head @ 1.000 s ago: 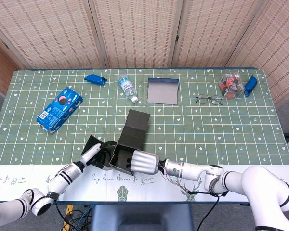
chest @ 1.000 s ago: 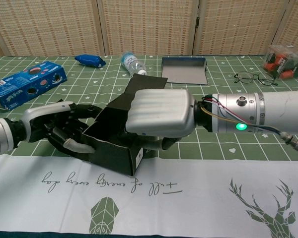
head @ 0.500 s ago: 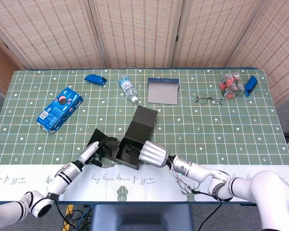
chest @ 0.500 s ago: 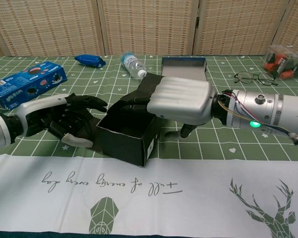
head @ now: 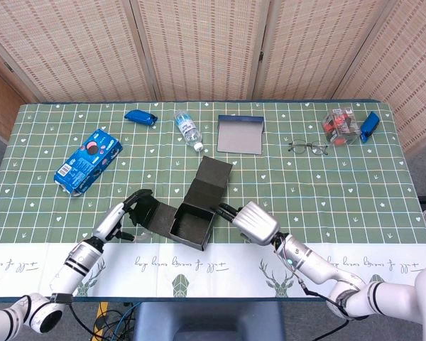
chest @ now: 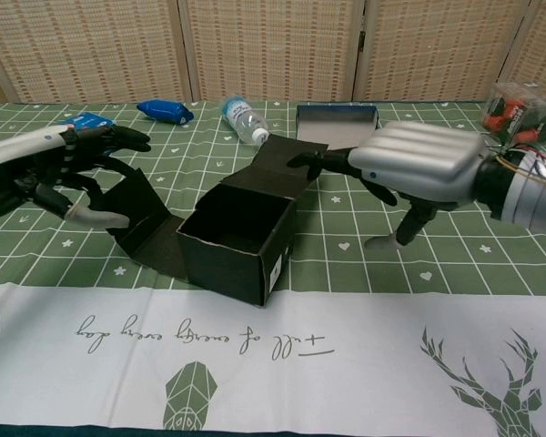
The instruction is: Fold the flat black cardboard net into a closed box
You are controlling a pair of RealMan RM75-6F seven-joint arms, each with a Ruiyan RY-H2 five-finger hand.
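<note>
The black cardboard box (head: 192, 226) (chest: 235, 244) stands open-topped on the table near the front edge. Its lid flap (head: 213, 177) (chest: 278, 169) rises at the back, and a side flap (head: 146, 213) (chest: 146, 218) slopes out to the left. My left hand (head: 119, 214) (chest: 47, 169) hovers over that side flap with fingers spread, holding nothing. To the right of the box, my right hand (head: 254, 222) (chest: 420, 167) is open, its fingers stretched toward the lid flap's right edge. Whether they touch it I cannot tell.
A blue cookie box (head: 89, 160), a blue packet (head: 140, 116), a water bottle (head: 188, 130), a grey tray (head: 240, 135), glasses (head: 309, 147) and a clear container (head: 341, 124) lie further back. A white printed runner (chest: 282, 355) covers the front edge.
Both hands have let go of the box and drawn apart, left hand to the left and up, right hand to the right. The box now stands level on the table by itself.
</note>
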